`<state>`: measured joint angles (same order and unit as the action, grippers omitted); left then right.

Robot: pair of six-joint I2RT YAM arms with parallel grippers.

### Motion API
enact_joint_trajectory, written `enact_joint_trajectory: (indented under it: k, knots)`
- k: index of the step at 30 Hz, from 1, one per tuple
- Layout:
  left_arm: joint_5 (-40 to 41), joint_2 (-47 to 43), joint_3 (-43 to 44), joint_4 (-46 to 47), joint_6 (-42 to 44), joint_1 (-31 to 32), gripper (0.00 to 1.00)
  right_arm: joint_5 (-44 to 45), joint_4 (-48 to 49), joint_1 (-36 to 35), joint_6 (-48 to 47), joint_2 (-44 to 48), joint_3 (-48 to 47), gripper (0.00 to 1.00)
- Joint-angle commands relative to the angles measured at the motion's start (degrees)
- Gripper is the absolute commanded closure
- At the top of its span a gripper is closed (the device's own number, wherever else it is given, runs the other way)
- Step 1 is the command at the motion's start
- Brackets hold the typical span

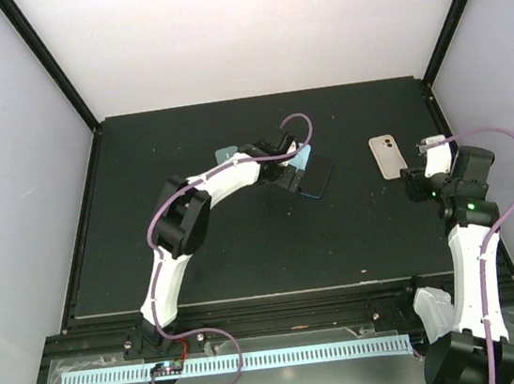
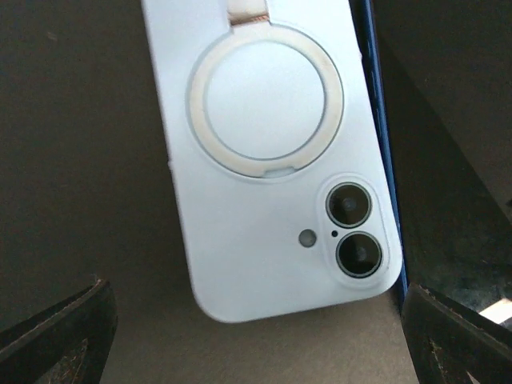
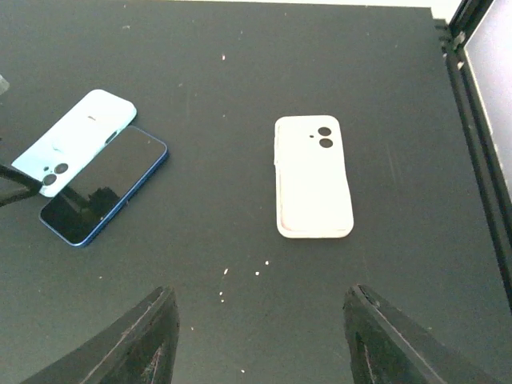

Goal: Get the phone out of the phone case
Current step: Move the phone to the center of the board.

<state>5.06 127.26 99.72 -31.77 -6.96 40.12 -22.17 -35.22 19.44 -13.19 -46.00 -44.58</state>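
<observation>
A pale-blue phone case (image 2: 256, 160) with a ring on its back lies face down. It lies against a dark phone with a blue rim (image 3: 104, 186) that is screen up on the black mat. Both show in the top view, the case (image 1: 302, 159) and the phone (image 1: 319, 176). My left gripper (image 2: 256, 308) is open, one finger on each side of the case's camera corner, touching nothing; it also shows in the top view (image 1: 283, 175). My right gripper (image 3: 260, 292) is open and empty, well to the right of the phone; in the top view (image 1: 413, 183) it is near a cream case.
A cream phone case (image 3: 314, 178) lies back up just ahead of the right gripper, also in the top view (image 1: 386, 156). A small pale-blue item (image 1: 225, 153) lies behind the left arm. A black frame rail (image 3: 472, 104) bounds the mat on the right.
</observation>
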Motion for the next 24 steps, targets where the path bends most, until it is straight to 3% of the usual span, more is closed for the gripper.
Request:
enact_joint_trajectory:
  k: [1,14,24]
  knots:
    - [-3.9,3.0,5.2,-2.7,1.0,0.0,0.01,-0.5,-0.4,0.2,-0.8,-0.7,-1.0,0.43]
    - [3.5,9.0,11.9,-6.3,-1.6,-1.1,0.01,-1.0,-0.4,0.2,-0.9,-0.7,-0.8,0.43]
    - [-9.4,7.7,10.9,-0.4,0.2,-1.5,0.01,-1.4,-0.6,0.2,-1.1,-1.0,-0.9,0.43]
